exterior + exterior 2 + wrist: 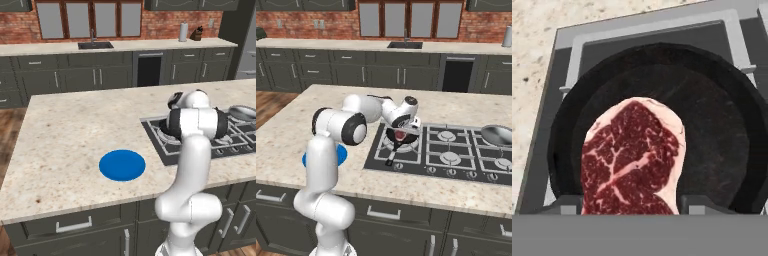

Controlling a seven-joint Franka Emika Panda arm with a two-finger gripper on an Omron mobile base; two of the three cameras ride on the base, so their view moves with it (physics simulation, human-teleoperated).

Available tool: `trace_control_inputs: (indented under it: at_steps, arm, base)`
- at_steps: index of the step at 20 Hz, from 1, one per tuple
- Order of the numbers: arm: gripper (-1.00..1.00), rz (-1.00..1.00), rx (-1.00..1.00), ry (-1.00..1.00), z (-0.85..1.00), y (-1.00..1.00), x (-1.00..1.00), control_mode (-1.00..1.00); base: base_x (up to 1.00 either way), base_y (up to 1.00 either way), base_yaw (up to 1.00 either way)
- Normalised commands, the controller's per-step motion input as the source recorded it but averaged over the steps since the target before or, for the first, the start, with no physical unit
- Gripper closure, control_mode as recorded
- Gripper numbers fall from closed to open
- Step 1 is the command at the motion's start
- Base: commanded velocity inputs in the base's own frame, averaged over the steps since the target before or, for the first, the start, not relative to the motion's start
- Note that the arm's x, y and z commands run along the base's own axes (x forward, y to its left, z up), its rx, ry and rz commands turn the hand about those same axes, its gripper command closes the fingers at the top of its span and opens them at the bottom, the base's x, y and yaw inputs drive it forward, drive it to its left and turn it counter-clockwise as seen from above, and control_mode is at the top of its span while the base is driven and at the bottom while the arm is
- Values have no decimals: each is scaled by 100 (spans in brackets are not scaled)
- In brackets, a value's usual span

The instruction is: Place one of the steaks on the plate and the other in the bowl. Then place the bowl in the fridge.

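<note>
Steak [629, 160] fills the lower centre of the hand view between the pincer's [629, 202] part-open tips, apparently gripped, above the black pan [722, 140].

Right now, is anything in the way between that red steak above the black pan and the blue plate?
Nothing visible blocks it. The steak is held just above the frying pan on the stove; bare counter runs from there to the plate.

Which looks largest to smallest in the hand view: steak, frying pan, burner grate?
1. Burner grate, runs past the frame edges.
2. Frying pan, sits within the grate.
3. Steak, above the pan, though nearest the camera.
</note>
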Motion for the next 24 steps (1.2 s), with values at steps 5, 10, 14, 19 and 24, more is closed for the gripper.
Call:
trace_control_inputs:
  at_steps: [5,10,14,19,24]
  arm:
    - [100,14,1,-8,79,45,-87,-100]
    - [100,19,0,3,78,62,-87,-100]
    - [100,20,0,16,55,71,-89,-100]
    - [100,19,0,18,18,68,-80,-100]
    - [100,15,0,15,1,62,-69,-100]
  base:
    - [0,0,0]
    - [0,0,0]
    - [0,0,0]
    - [0,0,0]
    - [0,0,0]
